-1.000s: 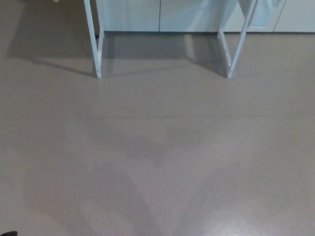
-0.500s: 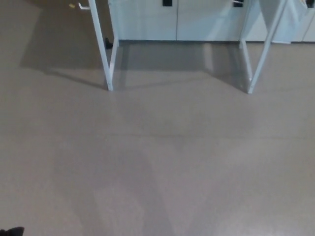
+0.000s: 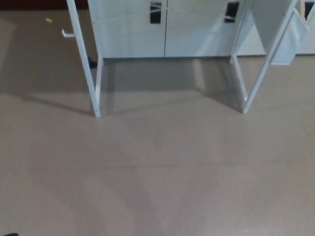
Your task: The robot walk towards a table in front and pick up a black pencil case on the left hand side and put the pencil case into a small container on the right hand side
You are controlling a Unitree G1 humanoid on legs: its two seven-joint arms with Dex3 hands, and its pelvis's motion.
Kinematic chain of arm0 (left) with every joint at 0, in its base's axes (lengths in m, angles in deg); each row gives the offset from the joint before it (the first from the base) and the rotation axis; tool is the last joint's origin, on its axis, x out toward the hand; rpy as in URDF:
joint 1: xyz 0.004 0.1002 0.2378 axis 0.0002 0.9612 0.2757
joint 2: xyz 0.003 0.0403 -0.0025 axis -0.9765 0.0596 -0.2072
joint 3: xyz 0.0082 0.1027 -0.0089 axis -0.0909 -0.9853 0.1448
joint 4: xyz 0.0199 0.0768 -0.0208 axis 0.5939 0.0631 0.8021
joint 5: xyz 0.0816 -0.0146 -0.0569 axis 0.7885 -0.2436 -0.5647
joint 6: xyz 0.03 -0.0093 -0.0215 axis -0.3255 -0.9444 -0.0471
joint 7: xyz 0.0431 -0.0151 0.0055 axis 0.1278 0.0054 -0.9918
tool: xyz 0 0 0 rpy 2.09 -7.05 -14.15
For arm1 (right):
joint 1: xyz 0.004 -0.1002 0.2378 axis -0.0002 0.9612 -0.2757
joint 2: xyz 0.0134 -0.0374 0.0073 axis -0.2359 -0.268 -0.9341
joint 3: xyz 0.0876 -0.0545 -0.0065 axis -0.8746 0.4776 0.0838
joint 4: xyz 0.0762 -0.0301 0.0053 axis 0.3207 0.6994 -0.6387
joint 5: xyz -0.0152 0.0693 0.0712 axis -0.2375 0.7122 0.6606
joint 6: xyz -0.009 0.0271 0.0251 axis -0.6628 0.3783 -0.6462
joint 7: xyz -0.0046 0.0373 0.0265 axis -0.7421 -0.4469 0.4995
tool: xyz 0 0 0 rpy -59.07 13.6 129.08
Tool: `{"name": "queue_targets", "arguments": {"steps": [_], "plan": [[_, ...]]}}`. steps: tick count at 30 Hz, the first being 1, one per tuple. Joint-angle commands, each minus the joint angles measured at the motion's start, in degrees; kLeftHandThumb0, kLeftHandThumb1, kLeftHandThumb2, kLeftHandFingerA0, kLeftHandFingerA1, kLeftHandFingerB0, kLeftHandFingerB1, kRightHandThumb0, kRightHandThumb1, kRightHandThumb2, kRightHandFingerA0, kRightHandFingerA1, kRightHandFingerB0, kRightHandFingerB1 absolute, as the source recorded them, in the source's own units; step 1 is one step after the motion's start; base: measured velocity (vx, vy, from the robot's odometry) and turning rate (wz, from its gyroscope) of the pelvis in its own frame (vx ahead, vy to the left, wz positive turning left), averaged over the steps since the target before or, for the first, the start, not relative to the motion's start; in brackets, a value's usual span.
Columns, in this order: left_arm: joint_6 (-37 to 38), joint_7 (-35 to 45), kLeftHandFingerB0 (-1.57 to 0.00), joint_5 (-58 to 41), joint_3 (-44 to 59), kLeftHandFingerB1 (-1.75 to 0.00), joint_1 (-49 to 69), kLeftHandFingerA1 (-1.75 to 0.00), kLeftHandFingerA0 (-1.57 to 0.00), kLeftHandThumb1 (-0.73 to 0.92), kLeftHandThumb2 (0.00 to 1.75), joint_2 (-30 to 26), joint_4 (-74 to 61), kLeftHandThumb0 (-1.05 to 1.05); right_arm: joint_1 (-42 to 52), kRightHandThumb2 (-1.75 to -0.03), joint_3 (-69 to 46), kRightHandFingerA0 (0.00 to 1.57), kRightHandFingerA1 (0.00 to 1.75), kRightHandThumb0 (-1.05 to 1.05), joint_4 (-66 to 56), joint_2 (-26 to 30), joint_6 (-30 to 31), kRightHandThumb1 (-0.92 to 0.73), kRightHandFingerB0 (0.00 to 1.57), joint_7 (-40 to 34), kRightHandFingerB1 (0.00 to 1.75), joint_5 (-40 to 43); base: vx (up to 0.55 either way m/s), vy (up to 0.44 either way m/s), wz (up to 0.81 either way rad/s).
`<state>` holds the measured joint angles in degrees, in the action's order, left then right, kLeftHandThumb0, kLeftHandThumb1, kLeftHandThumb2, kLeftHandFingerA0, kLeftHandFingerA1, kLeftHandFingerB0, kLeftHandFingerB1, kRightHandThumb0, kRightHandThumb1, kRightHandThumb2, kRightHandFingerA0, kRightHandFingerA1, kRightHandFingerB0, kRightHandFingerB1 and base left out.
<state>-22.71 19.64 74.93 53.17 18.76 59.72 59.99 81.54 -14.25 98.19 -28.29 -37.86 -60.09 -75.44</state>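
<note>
Neither the black pencil case nor the small container is in view. I see only the white legs of the table: the left legs (image 3: 91, 73) and the right legs (image 3: 253, 73) stand on the grey-brown floor (image 3: 157, 167) ahead of me. The tabletop is above the picture's top edge. Neither of my hands shows; a tiny dark sliver at the bottom left corner is too small to identify.
White cabinets (image 3: 162, 29) with dark handles stand behind the table legs. A pale panel or bag (image 3: 288, 34) hangs at the top right. A small white hook (image 3: 68, 33) sticks out from the left leg. The table casts shadows on the floor.
The whole picture has shifted: the table legs and cabinets sit lower and look larger, and more of the cabinets shows. The camera has come nearer to the table.
</note>
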Motion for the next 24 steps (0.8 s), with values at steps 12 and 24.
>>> {"name": "queue_targets", "arguments": {"steps": [12, 24], "plan": [[1.89, -0.44, -0.18, 0.85, -0.94, -0.32, 0.73, -0.35, -0.23, 0.56, 0.59, -0.10, 2.65, -0.18, 0.74, -0.58, 0.13, 0.47, 0.36, -0.36, 2.74, 0.70, -0.88, -0.60, 0.39, -0.34, 0.35, 0.27, 0.40, -0.045, 0.13], [1.75, -0.38, -0.19, 0.61, -1.43, -0.32, -0.07, -0.35, -0.23, 0.56, 0.59, -0.02, 2.19, -0.20, 0.98, -0.58, -0.19, 0.50, 0.37, -0.37, 1.27, 0.94, -0.38, -0.59, 0.40, -0.65, 0.35, 0.48, 0.44, 0.032, -0.19]]}}
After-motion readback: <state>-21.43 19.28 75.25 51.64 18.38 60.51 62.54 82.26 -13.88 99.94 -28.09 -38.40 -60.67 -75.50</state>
